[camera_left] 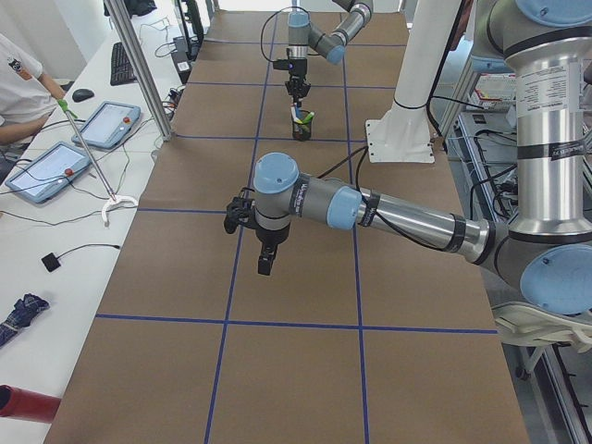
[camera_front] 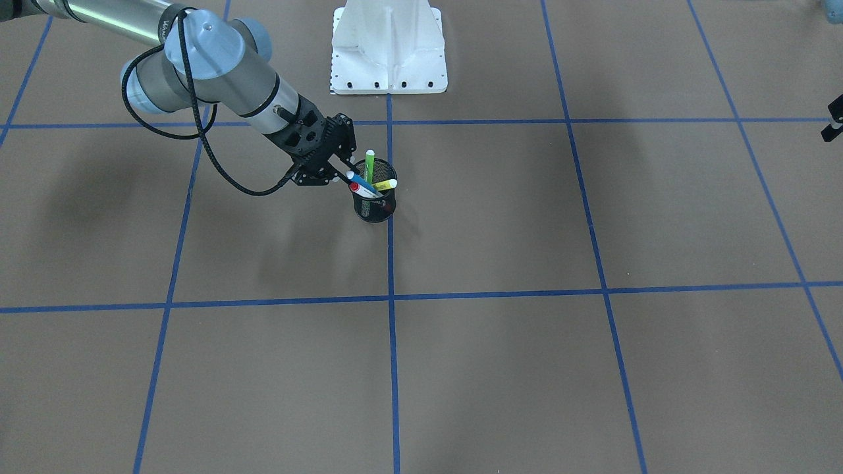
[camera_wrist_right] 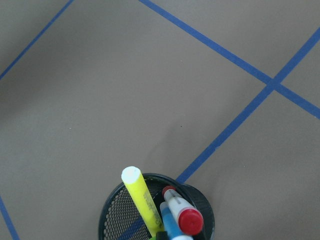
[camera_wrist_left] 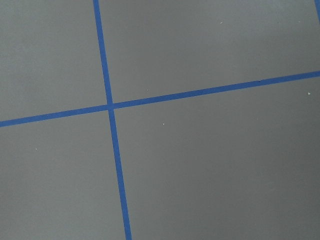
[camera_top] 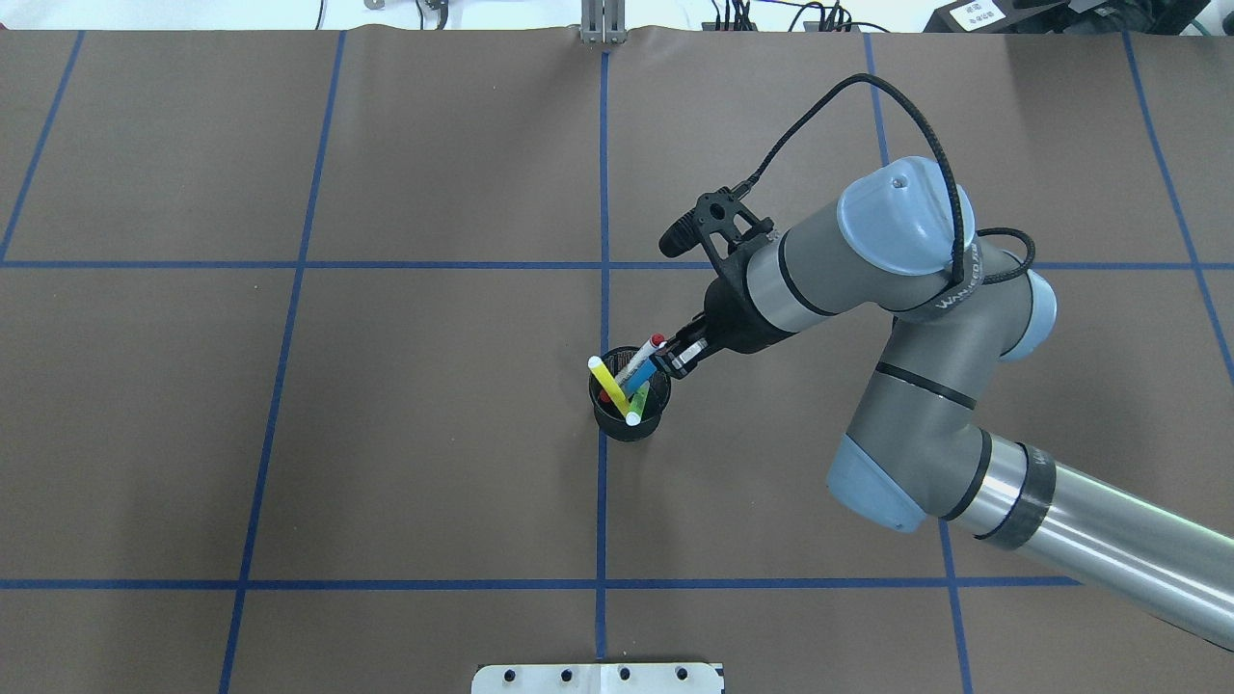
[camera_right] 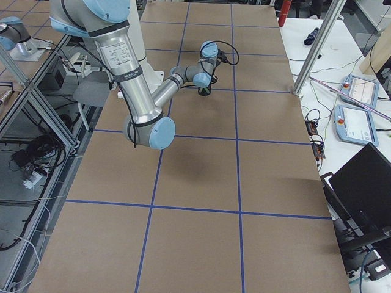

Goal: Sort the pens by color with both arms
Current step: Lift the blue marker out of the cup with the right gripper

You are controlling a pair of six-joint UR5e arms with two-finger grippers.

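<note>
The right arm [camera_top: 868, 280] is reaching in with its elbow bent, angling the right end effector [camera_top: 678, 356] down at the black mesh cup [camera_top: 627, 424] in the middle of the table [camera_top: 289, 434]. Its fingers are sitting close together at the upper end of the blue pen [camera_top: 640, 379], but I cannot tell whether they are gripping it. The yellow pen [camera_top: 609, 382], lime green pen [camera_front: 369, 164] and red-capped pen [camera_wrist_right: 182, 212] are standing in the same cup. The left arm [camera_left: 370, 208] is holding the left end effector [camera_left: 265, 264] above bare table, well apart from the cup, and it is wide open. The print on the yellow barrel is showing too small to read.
</note>
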